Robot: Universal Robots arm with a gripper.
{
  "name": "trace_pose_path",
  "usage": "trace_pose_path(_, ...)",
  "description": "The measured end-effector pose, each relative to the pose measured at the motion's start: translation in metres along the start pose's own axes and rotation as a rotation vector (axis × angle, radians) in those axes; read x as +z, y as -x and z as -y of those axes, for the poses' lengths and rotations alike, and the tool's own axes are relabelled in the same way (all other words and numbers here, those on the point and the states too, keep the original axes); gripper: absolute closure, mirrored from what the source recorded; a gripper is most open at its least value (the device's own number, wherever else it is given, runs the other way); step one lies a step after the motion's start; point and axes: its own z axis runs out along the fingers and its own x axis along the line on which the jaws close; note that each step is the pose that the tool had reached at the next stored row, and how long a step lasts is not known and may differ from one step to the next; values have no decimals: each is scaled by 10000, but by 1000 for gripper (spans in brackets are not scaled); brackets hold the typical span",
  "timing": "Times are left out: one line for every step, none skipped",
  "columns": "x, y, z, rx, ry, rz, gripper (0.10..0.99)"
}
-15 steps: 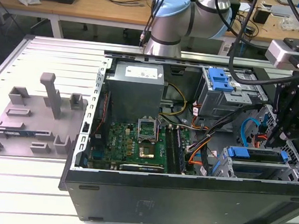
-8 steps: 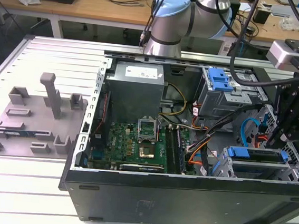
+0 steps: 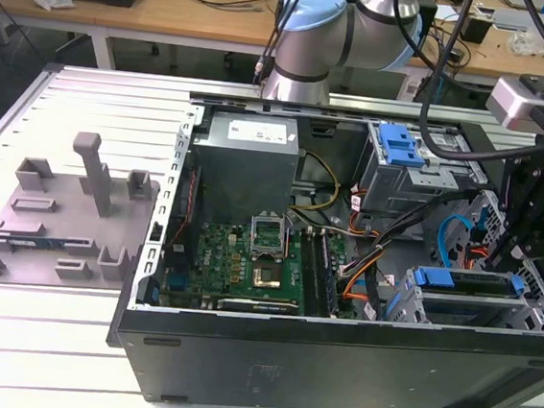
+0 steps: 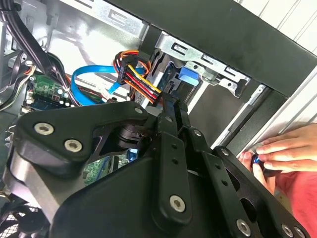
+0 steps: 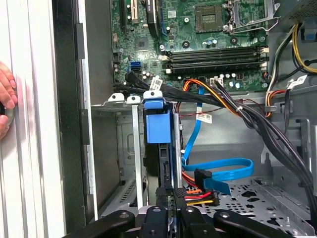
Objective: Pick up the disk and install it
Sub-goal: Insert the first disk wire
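The step in hand is the installing, not the picking up. The disk [image 5: 157, 130], a flat silver drive in a bright blue plastic carrier frame, stands on edge directly ahead of the pincer [image 5: 171, 212], between the rails of the grey metal drive cage [image 5: 125, 148] inside the open black computer case [image 3: 334, 364]. In the first wrist view the fingers are drawn nearly shut at the disk's near end. They appear not to grip it, though any contact is hard to make out.

Just beside the pincer, on the side towards the case's open middle, hangs a black plug on red, orange and yellow wires [image 5: 200, 192], and a flat blue data cable [image 5: 218, 166] loops beyond it. Far ahead, past the cage, lies the green motherboard [image 5: 198, 44]. On the pincer's other side, beyond the case wall, a person's hand [image 5: 6, 99] rests on the slotted metal tabletop [image 5: 29, 158].

In my judgement the disk is largely in its bay but perhaps not seated. Finishing calls for a straight push along the rails, with the fingers kept clear of the wires alongside.
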Motion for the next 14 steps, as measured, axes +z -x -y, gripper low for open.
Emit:
trace_pose_path(1,0,0,0,0,1,922)
trace_pose_path(3,0,0,0,0,2,922)
trace_pose_path(4,0,0,0,0,2,922)
trace_pose_path(5,0,0,0,0,1,922)
trace_pose_path(9,0,0,0,1,2,922)
trace_pose_path(11,0,0,0,0,2,922)
trace_pose_path(14,0,0,0,1,1,922)
trace_pose_path(16,0,-1,0,0,1,922)
trace_pose_path(16,0,-1,0,0,2,922)
trace_pose_path(16,0,-1,0,1,1,922)
trace_pose_path(17,0,-2,0,1,1,922)
trace_pose_path(17,0,-2,0,0,2,922)
trace_pose_path(18,0,-6,1,0,4,922)
trace_pose_path(19,-1,-10,2,1,4,922)
